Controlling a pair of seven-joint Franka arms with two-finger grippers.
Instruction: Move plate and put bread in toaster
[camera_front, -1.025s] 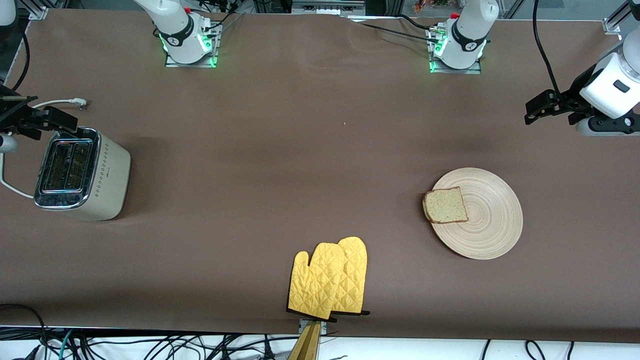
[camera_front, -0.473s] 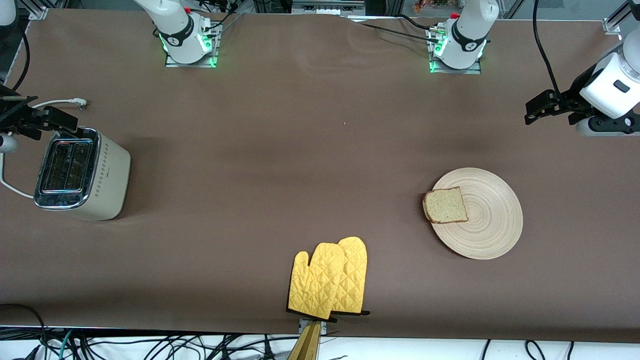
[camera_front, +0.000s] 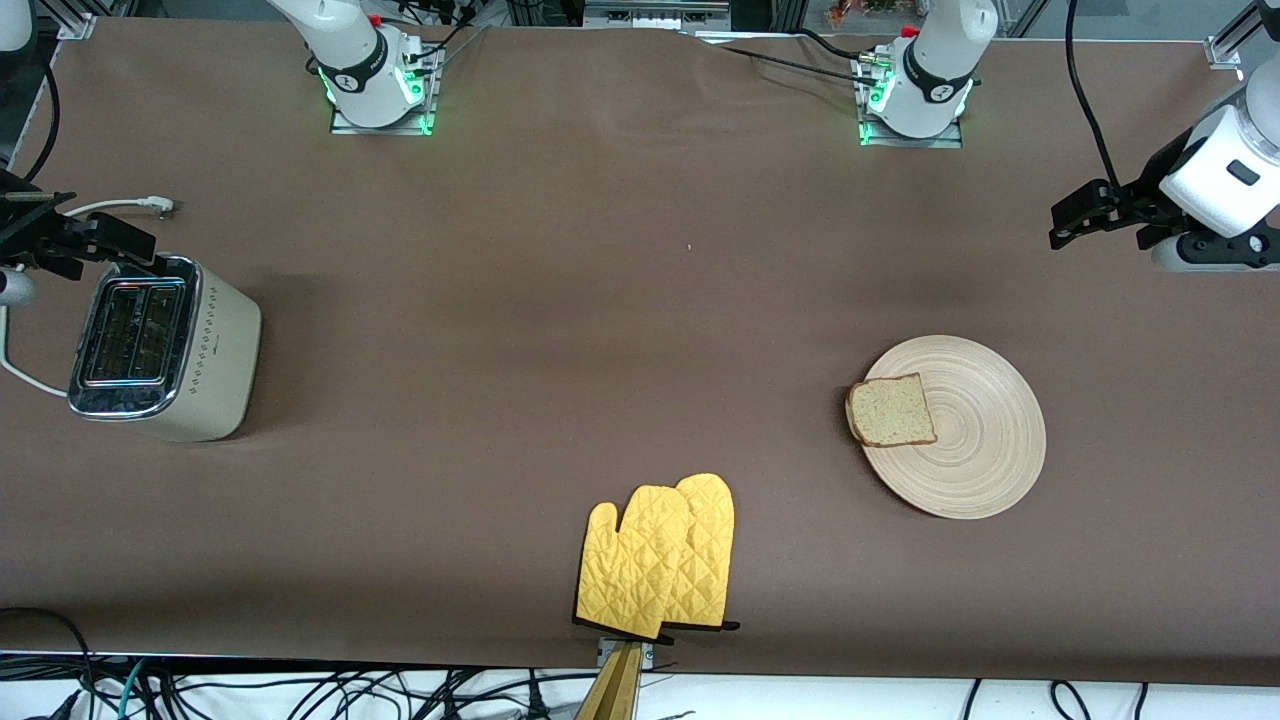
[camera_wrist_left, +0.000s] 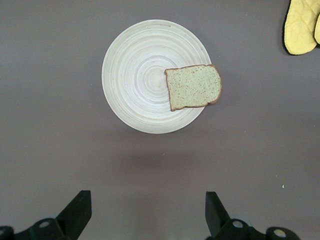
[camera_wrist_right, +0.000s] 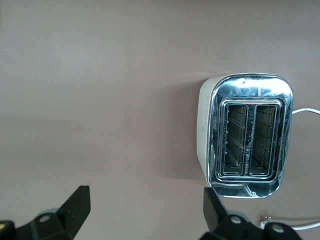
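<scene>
Tabletop (camera_front: 620, 300) brown. Toaster (camera_front: 160, 345) at the right arm's end, slots empty, facing up. Plate (camera_front: 965, 440) at the left arm's end; bread (camera_front: 890, 410) overhangs its rim, likely easing pickup. Yellow mitts (camera_front: 660, 555) nearest the camera. Left gripper (camera_wrist_left: 145, 212) aloft near the plate, right gripper (camera_wrist_right: 142, 212) aloft near the toaster: fingers spread, holding nothing.

Bare tabletop (camera_front: 560, 300) lay between toaster (camera_front: 160, 345) and plate (camera_front: 975, 450), yellow oven mitts (camera_front: 660, 555) lay nearer the front camera, toaster slots stood uncovered.
</scene>
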